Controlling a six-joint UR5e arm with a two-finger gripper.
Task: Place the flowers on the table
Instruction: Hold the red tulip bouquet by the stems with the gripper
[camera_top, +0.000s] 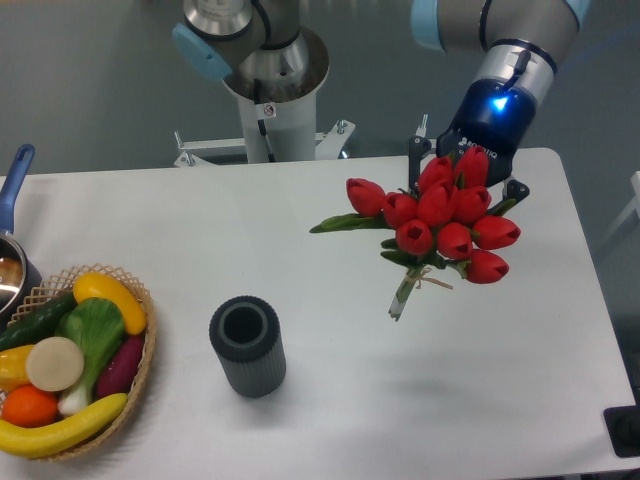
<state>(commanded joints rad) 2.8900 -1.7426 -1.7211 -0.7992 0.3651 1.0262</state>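
Starting nearest us, we find a basket (140, 345) of fruit and vegetables at the left edge of the bench (330, 420), then a dark ribbed vase (248, 346) standing upright and empty, well apart from everything else. Neither belongs to our job.

Further back and to the right are the flowers (440, 215), red tulips bunched with green leaves (345, 222), their pale stems (405, 295) tied together and pointing down toward us. The stem tips hang well clear of the bench. The heads crowd up against the pincer (465, 175), whose dark fingers show on either side of the bunch; the jaws are clamped on the flowers.

We judge the bunch to be light and floppy: the stems should bend, the heads sag and the leaves give under any press. The petals look easy to bruise, so we would not squeeze there. The tied part of the stems is the firmest place to take hold, since the binding keeps them together. Laying them down, we would lower gently and let the stems rest first.

Behind it all is the arm's wrist end, reaching in above the bench.
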